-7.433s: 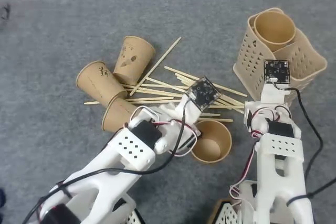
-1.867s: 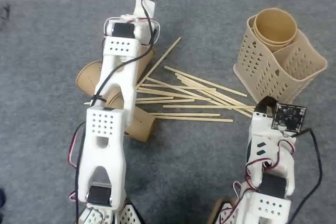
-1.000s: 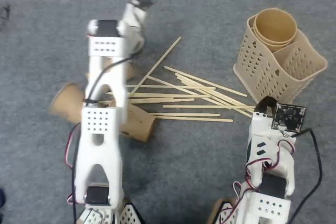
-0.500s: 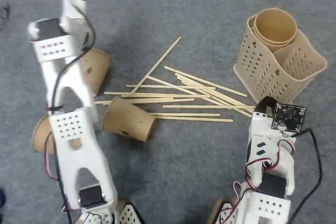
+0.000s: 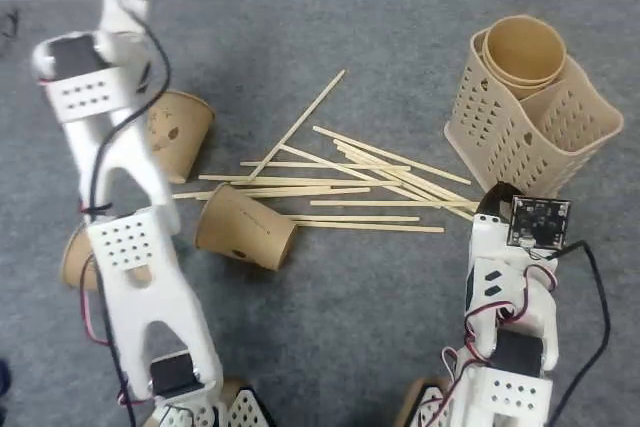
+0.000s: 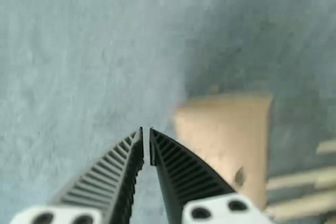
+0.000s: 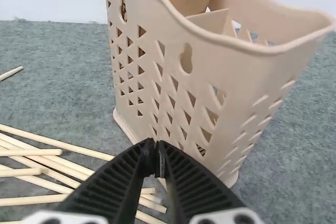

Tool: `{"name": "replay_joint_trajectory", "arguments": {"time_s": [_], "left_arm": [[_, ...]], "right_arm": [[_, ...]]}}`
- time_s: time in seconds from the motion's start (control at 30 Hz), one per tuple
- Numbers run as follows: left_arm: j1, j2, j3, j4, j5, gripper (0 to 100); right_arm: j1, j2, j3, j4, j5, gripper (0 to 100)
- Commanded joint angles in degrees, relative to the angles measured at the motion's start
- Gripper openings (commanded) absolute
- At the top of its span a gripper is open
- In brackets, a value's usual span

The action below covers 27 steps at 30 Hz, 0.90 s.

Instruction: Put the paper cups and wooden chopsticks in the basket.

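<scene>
Arms are posed very differently. The left arm [image 5: 85, 87] is stretched way out to the far left of the grey surface [image 5: 360, 327]. Its left tool [image 6: 146, 141] is pinched closed on nothing, hanging just beside a tipped-over paper cup [image 6: 226, 140]. The right arm [image 5: 505, 287] sits folded back near the front edge. The right tool [image 7: 156, 161] is closed too, empty, low near the foot of the basket [image 7: 210, 77]. Stacked cups [image 5: 523, 47] sit in one basket compartment. Wooden chopsticks [image 5: 400, 179] lie scattered mid-surface, with another cup [image 5: 243, 227] on its side right beside them.
</scene>
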Motion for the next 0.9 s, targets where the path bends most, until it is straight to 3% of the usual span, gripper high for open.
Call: {"name": "replay_joint_trajectory", "arguments": {"time_s": [0.0, 0.1, 0.2, 0.5, 0.67, 0.87], "left_arm": [[4.31, -0.26, -2.24, -10.37, 7.12, 1], [5.01, 3.34, -2.24, -16.09, 8.26, 1], [5.54, 7.21, -2.24, -16.70, 8.09, 1], [5.36, 10.55, -2.42, -6.15, -3.87, 1], [5.10, 9.58, -2.95, 4.13, -10.20, 1], [1.67, 5.01, -3.03, 4.75, -13.27, 1]], "right_arm": [[-0.57, -0.92, 0.00, -0.92, 0.88, 0.8], [-0.57, -0.92, 0.09, -1.01, 0.97, 0.8], [-0.57, -0.92, 0.09, -1.10, 0.97, 0.8], [-0.57, -0.92, 0.09, -1.10, 1.05, 0.8], [-0.57, -0.92, 0.09, -1.10, 1.05, 0.8], [-0.57, -0.92, 0.09, -1.10, 1.14, 0.8]]}}
